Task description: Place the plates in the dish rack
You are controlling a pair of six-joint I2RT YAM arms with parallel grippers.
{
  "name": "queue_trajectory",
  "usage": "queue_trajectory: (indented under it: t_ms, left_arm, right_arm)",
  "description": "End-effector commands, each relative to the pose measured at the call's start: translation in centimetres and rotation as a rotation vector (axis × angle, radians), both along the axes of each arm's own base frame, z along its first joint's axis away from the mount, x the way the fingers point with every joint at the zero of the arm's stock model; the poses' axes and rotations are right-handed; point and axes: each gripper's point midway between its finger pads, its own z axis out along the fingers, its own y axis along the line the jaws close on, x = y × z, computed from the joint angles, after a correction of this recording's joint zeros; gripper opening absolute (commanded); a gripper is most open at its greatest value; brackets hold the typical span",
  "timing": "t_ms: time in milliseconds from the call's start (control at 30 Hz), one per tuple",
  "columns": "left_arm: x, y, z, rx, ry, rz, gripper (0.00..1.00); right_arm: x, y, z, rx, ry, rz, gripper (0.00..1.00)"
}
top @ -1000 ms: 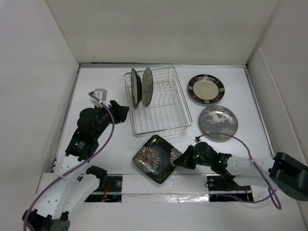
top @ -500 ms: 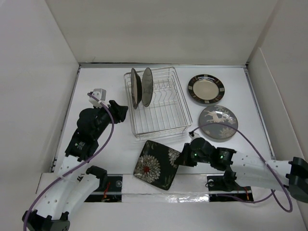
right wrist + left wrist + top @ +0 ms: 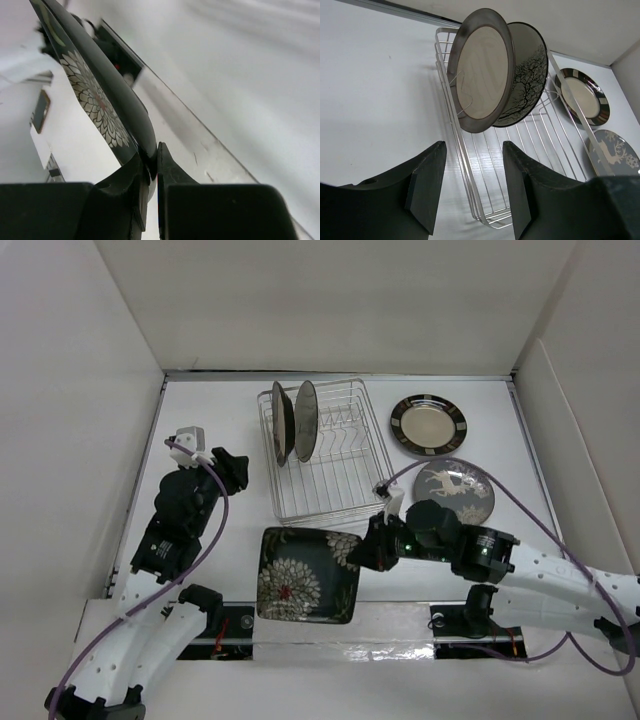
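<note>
At bottom centre of the overhead view, close to the front edge of the table (image 3: pixel 505 440): black square plate (image 3: pixel 307 575), flower face up, pinched by its right rim in the right gripper (image 3: pixel 372 550), jaws pressed tight on that thin edge alone. From the right wrist, seen as a steeply tilted slab with its rim wedged between the two fingers (image 3: pixel 172 180). Could swivel or slide out under its own weight, given so small a bite on so broad a piece; could also drop past the front edge. Left of centre, left gripper (image 3: pixel 228 462), jaws spread and empty, aimed toward the dish rack (image 3: pixel 330 519). Farther up, two round plates (image 3: pixel 295 422) standing upright at the rack's left end, bare wire to their right. Risks clipping the front wire, or knocking those two, on the way in. Right of the rack, flat on the table: grey deer plate (image 3: pixel 465 488), partly under the right arm (image 3: pixel 550 575) and liable to be nudged by it; beyond, black-rimmed plate (image 3: pixel 428 426).
</note>
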Motion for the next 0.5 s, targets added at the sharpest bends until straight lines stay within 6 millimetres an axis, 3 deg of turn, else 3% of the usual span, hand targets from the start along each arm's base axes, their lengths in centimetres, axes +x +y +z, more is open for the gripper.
queue_trajectory:
  t_ms: [0, 167, 200, 267, 300, 400, 433, 467]
  left_arm:
    - [0.2, 0.4, 2.1, -0.011, -0.044, 0.025, 0.45]
    - [0.3, -0.1, 1.8, -0.020, -0.040, 0.003, 0.45]
    - [0.3, -0.2, 1.7, -0.019, -0.035, -0.003, 0.45]
    - [0.1, -0.5, 1.6, -0.022, -0.034, -0.019, 0.45]
    - [0.2, -0.6, 1.5, -0.023, -0.034, -0.021, 0.45]
    - [0.3, -0.9, 1.2, -0.020, -0.020, -0.036, 0.45]
    - [0.2, -0.9, 1.3, -0.020, -0.019, -0.039, 0.45]
    - [0.1, -0.9, 1.3, -0.022, -0.023, -0.041, 0.45]
  right_arm:
    - [3.9, 1.2, 15.9, 0.410, -0.307, -0.089, 0.00]
    - [11.2, -3.0, 23.2, 0.539, -0.505, -0.391, 0.00]
    - [13.4, -4.7, 24.6, 0.550, -0.548, -0.477, 0.00]
    - [16.7, -5.7, 25.0, 0.539, -0.556, -0.565, 0.00]
    - [18.8, -7.2, 25.4, 0.537, -0.573, -0.633, 0.00]
    - [22.1, -8.2, 27.0, 0.584, -0.598, -0.693, 0.00]
    - [23.6, -9.8, 27.9, 0.581, -0.621, -0.782, 0.00]
    - [25.0, -10.3, 27.4, 0.556, -0.624, -0.827, 0.00]
